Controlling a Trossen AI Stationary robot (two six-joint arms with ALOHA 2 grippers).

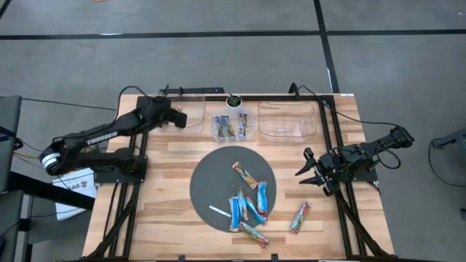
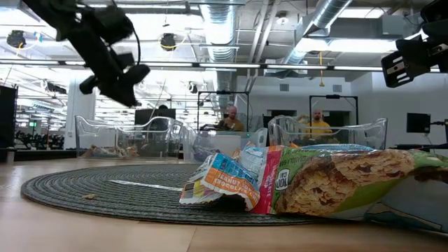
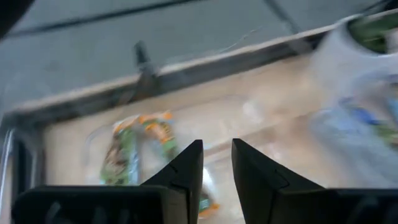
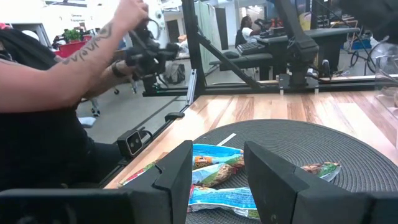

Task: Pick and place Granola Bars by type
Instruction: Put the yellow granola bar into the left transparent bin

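The left end effector hangs empty, slightly open, over a bin of green bars. The right end effector waits open. A quick swing could bump that bin.

I count seven loose granola bars, small flat oblong packets in shiny wrappers. One green-tan-orange bar lies diagonally near the middle of the round dark grey mat. Four bright blue bars cluster on the mat's near-right part, touching or overlapping; the rightmost blue bar stands nearly lengthwise. A further green-tan-orange bar straddles the mat's near edge. Another orange-green bar lies alone on the wood, right of the mat. Several blue bars rest in the middle clear plastic bin; green-orange bars lie flat in the left clear bin.
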